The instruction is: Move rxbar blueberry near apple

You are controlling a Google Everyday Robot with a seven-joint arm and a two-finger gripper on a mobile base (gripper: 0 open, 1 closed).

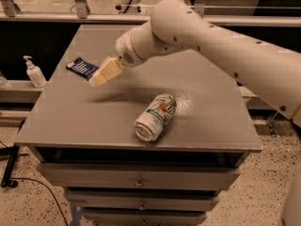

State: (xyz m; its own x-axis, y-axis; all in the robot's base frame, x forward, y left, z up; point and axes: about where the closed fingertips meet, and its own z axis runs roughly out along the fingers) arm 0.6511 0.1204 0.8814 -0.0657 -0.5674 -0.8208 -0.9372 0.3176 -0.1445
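The arm is seen reaching in from the right edge of the view and is stretched leftward across the back half of the table. Its wrist is angled down and to the left. The gripper is held above the table's left rear part, tip pointing down-left, and a soft shadow is cast on the surface just beneath it. How far the gripper is spread cannot be told, and nothing is seen to be held in it.

The bar is laid flat on the table near the left edge, toward the rear. Its right end is overlapped by the gripper's tip in this view; whether the two are touching cannot be told.

A broad stretch of bare tabletop is left between the bar and the can, and more is left to the can's right, up to the right edge. The can is laid on its side close to the front edge, near the middle, its end turned toward the front-left.

One bar, one can and one arm are counted. One pump bottle is stood on a lower ledge left of the table. Three drawer fronts are stacked under the tabletop.
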